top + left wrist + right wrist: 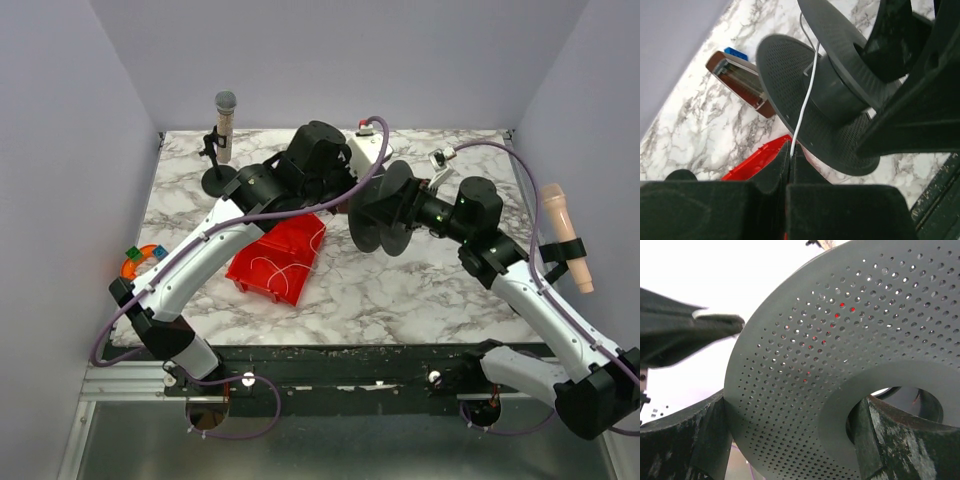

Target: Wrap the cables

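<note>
Two grips: left pincer [790,150] pinches the cable [807,95], its end hidden by the spool [840,90]; right pincer [785,440], spread, clamps it.

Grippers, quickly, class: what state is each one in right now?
Left gripper: jaws closed, pinching the cable.
Right gripper: jaws wide, clamped on the spool.

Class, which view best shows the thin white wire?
Left wrist: the thin white wire runs clearly from the left gripper to the black perforated spool. Top view shows loops on the red tray; right wrist, nothing certain.
</note>
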Motion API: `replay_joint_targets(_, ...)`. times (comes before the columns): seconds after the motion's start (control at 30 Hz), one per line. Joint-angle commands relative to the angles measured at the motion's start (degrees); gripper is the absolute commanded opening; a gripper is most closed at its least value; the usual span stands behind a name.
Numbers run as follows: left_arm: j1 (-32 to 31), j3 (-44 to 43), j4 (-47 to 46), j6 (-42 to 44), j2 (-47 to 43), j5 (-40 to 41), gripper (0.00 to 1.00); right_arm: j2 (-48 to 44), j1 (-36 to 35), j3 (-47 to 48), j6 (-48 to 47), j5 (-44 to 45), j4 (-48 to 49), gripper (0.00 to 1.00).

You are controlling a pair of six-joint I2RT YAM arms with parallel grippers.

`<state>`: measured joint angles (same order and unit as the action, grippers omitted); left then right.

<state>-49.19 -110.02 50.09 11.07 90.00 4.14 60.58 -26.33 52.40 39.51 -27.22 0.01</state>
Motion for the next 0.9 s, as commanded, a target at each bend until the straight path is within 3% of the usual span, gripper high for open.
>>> replay_joint_targets(0.0, -0.2, 2.1, 4.8, -4.6, -3.1, -8.2, 0.00, -3.4, 0.0, -0.1, 1.1, 5.3, 6.5, 0.01)
replay_joint_targets(0.1, -1.2, 4.0, 5.3, -7.6, -3.8, -14.1, 0.00, -4.4, 0.1, -0.2, 0.7, 6.0, 8.1, 0.01)
replay_joint_targets(0.4, -2.0, 8.7, 1.9, -10.8, -4.6, -20.1, 0.00, -5.3, 0.2, -1.7, 3.1, 4.1, 14.7, 0.01)
replay_joint_targets(0.63, -3.5, 7.6, 0.4, -10.2, -2.6, -17.8, 0.01, -3.9, 0.1, -2.4, 6.1, 2.5, 19.1, 0.01)
replay_joint_targets(0.8, -3.5, 6.4, 2.8, -6.6, -3.8, -22.4, 0.53, -4.5, 0.1, -2.7, 5.2, 3.8, 18.1, 0.01)
replay_joint_targets(0.87, -3.5, 4.4, 4.6, -4.6, -4.0, -21.8, 0.62, -4.2, 0.1, -2.9, 5.2, 4.0, 18.1, 0.01)
